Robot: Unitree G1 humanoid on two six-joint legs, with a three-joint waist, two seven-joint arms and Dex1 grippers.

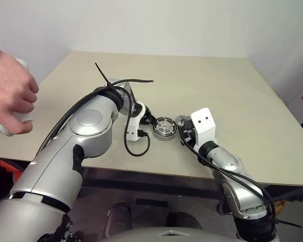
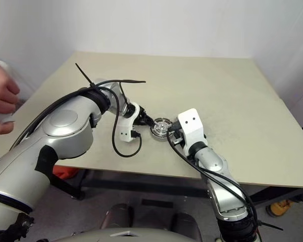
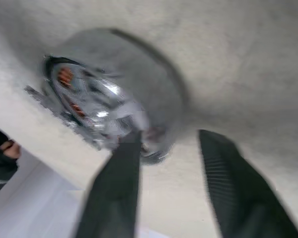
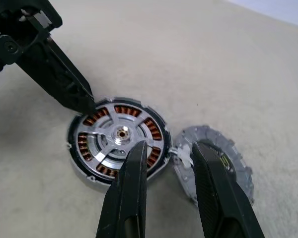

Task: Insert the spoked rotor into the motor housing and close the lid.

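L gripper [image 3: 169, 148] angled down, jaws apart; R gripper [image 4: 166, 163] near level, jaws apart.

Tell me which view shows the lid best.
The right wrist view: the lid is tilted beside the motor housing, its notched rim visible. The eye views show a small grey patch by the right gripper.

The motor housing [image 4: 116, 141] is showing silver with copper-brown windings. The lid [image 4: 216, 158] is looking grey, and the table [image 1: 212, 91] beige.
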